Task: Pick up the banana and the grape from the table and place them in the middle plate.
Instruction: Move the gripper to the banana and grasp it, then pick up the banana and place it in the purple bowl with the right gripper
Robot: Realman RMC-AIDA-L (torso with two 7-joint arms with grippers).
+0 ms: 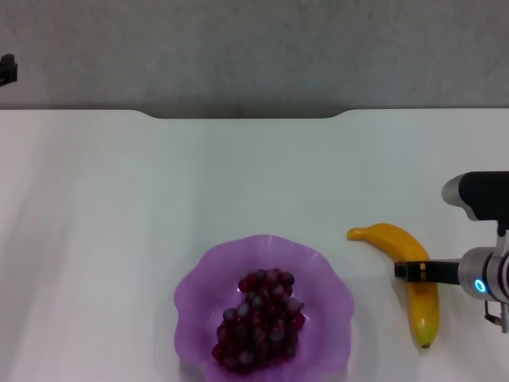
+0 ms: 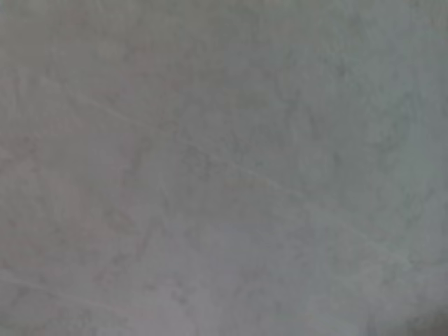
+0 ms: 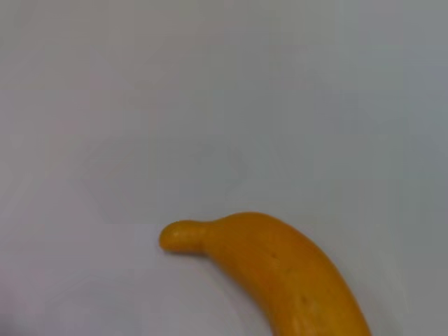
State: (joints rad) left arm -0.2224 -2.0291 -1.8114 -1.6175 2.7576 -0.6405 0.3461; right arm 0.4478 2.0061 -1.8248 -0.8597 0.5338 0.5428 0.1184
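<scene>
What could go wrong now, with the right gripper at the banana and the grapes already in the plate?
The right gripper meets the banana near mid-length on the table; the curved fruit may pivot or slip out. The grapes fill the centre of the purple plate, so the banana might roll off them over the shallow rim.

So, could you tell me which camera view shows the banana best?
The head view: the whole banana lies on the table, beside the middle plate, with the right gripper across its middle. The right wrist view shows only its stem end; the left wrist view shows none of it.
</scene>
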